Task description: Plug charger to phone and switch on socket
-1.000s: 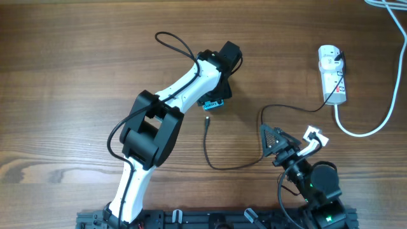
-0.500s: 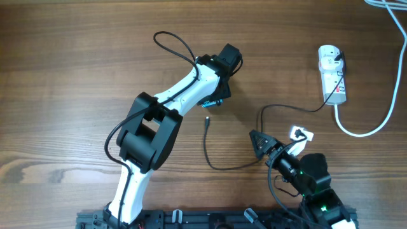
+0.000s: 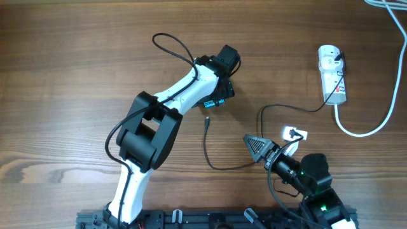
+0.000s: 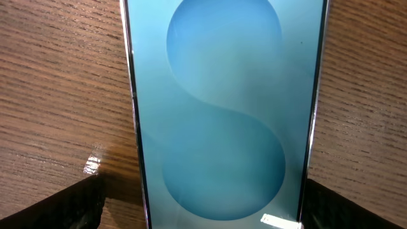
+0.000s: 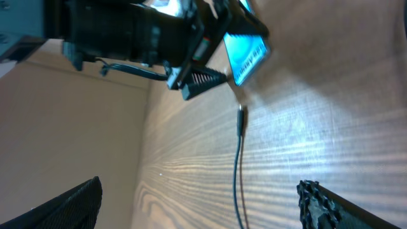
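The left gripper (image 3: 217, 97) hangs over the phone (image 4: 222, 114) with its jaws spread, and the phone lies flat on the table (image 3: 76, 76) between the fingers, not clamped. The charger (image 3: 205, 143) has its loose tip just below the phone, apart from it, while its far end reaches the socket (image 3: 332, 75) at the right. The right gripper (image 3: 276, 141) is wide open and empty beside the cable's bend

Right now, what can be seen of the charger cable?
The charger is a thin black cable lying loose on the wooden table. Its small connector tip points toward the phone, not touching it. The cable loops rightward to a black plug on the white socket. Nothing grips it.
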